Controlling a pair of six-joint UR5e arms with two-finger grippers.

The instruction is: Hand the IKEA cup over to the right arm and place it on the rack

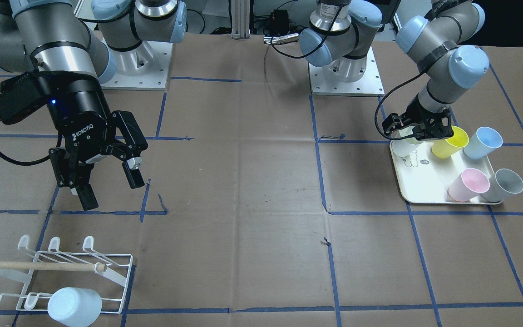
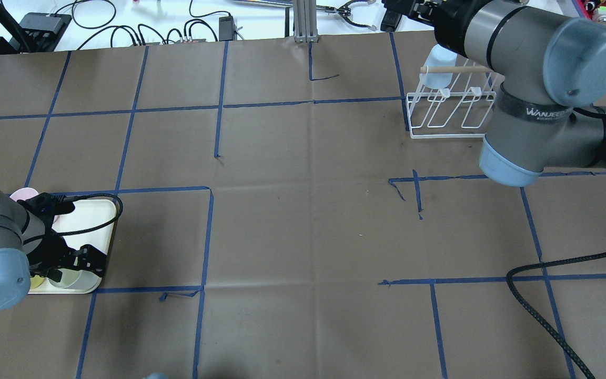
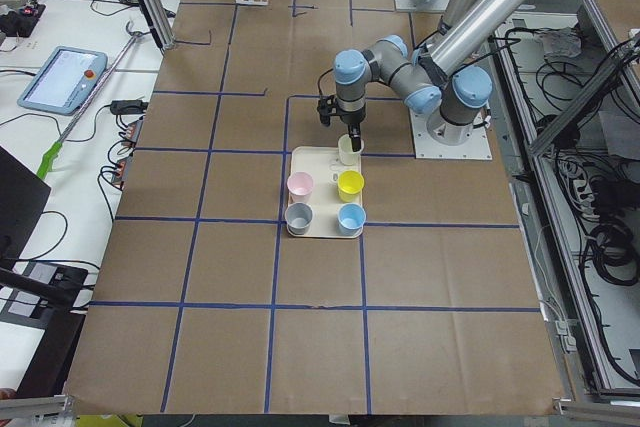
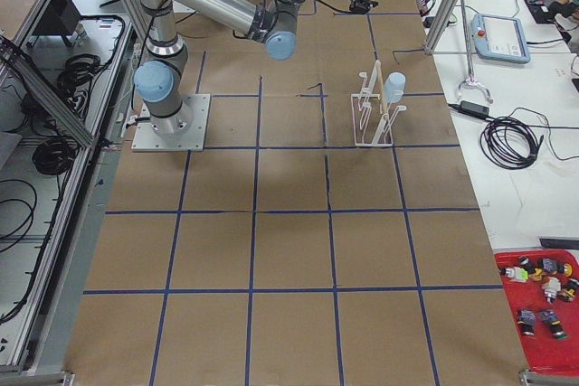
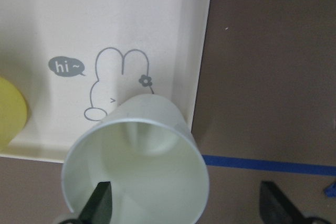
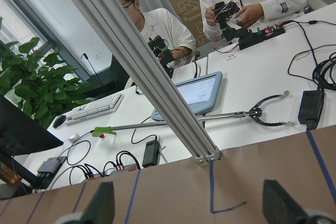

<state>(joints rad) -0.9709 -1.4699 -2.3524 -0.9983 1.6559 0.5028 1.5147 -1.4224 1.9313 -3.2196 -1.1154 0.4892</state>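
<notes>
Hovering low over a corner of the cream tray (image 5: 131, 14), the left tool (image 5: 185, 192) has its slim black jaws parted wide and grips nothing. Directly beneath it the pale whitish cup (image 5: 139, 177) stands mouth up on the tray, next to a printed rabbit outline (image 5: 118, 85). One fingertip (image 5: 100, 203) shows over the cup's open mouth. The other is outside the rim, off to the side and clear of the wall. Whether the inner finger touches the cup cannot be told. Four more cups share the tray: a yellow cup (image 1: 450, 142) just beside this tool, a blue cup (image 1: 483, 142) beyond that, and a pink cup (image 1: 468, 185) and a grey cup (image 1: 502, 185) along the tray edge farthest from it.

The right tool (image 1: 113, 191), a ROBOTIQ claw, hangs above the brown worktop (image 1: 243, 181), well apart from the left tool, with its fingers spread wide and empty. The white wire rack (image 1: 126, 284) sits on the worktop ahead of it, on the side away from the robot's base, near but not under it. A wooden dowel (image 1: 39, 265) lies across the rack. A pale blue cup (image 1: 74, 306) hangs on a prong in the row farther from the tool.
</notes>
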